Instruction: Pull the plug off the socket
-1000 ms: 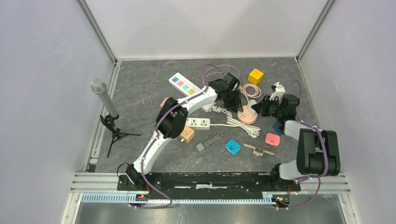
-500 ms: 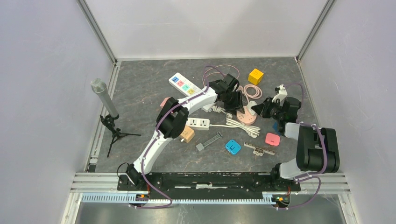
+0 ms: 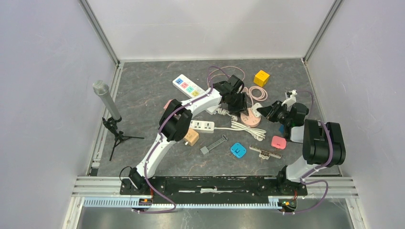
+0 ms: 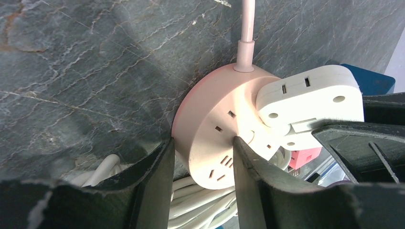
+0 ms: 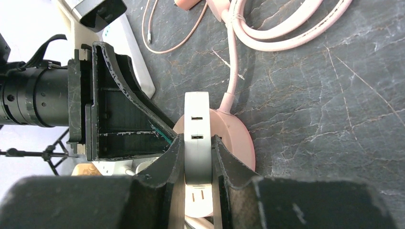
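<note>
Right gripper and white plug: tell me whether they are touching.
Touching. The right wrist view shows the right gripper clamped on the white plug, pressing against both of its sides with no gap.

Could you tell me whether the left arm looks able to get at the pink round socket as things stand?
Probably yes: the left gripper straddles the rim of the pink round socket, and the white plug, clamped by the right gripper, sits to one side.
</note>
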Controlling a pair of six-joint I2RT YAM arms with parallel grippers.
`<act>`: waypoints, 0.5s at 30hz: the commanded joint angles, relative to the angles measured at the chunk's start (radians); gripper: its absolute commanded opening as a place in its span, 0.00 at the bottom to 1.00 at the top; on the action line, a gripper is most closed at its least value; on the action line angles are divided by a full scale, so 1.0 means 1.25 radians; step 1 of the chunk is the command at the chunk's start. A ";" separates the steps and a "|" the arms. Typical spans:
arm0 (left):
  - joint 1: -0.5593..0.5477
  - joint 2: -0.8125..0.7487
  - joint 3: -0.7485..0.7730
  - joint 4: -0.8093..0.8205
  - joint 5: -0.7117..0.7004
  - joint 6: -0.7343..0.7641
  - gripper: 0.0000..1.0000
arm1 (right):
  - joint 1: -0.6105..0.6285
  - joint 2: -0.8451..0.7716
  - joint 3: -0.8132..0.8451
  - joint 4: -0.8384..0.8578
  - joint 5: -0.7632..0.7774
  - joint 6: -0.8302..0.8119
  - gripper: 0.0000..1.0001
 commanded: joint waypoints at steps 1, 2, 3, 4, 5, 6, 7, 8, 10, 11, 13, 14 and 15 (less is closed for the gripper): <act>-0.047 0.132 -0.083 -0.197 -0.116 0.091 0.49 | 0.020 -0.016 0.030 0.256 -0.137 0.175 0.00; -0.047 0.134 -0.082 -0.197 -0.115 0.093 0.49 | 0.018 -0.017 0.031 0.248 -0.136 0.174 0.00; -0.047 0.134 -0.080 -0.197 -0.112 0.092 0.49 | 0.015 -0.016 0.035 0.248 -0.139 0.181 0.00; -0.047 0.135 -0.077 -0.198 -0.110 0.093 0.49 | 0.011 -0.015 0.035 0.253 -0.142 0.189 0.00; -0.047 0.138 -0.072 -0.203 -0.111 0.094 0.49 | 0.006 -0.014 0.031 0.269 -0.142 0.207 0.00; -0.047 0.140 -0.066 -0.209 -0.111 0.096 0.49 | 0.002 -0.012 0.029 0.291 -0.144 0.230 0.00; -0.047 0.142 -0.065 -0.209 -0.111 0.097 0.48 | -0.003 -0.007 0.029 0.313 -0.149 0.258 0.00; -0.047 0.142 -0.064 -0.210 -0.110 0.098 0.47 | -0.009 -0.003 0.027 0.350 -0.152 0.291 0.00; -0.047 0.144 -0.061 -0.216 -0.110 0.100 0.47 | -0.018 0.006 0.028 0.399 -0.158 0.343 0.00; -0.047 0.145 -0.058 -0.220 -0.109 0.100 0.47 | -0.023 0.010 0.026 0.436 -0.161 0.373 0.00; -0.047 0.146 -0.056 -0.222 -0.110 0.104 0.46 | -0.028 0.018 0.023 0.489 -0.164 0.415 0.00; -0.047 0.145 -0.056 -0.221 -0.110 0.104 0.46 | -0.029 0.022 0.019 0.506 -0.163 0.430 0.00; -0.047 0.146 -0.055 -0.222 -0.110 0.103 0.46 | -0.031 0.024 0.020 0.497 -0.165 0.428 0.00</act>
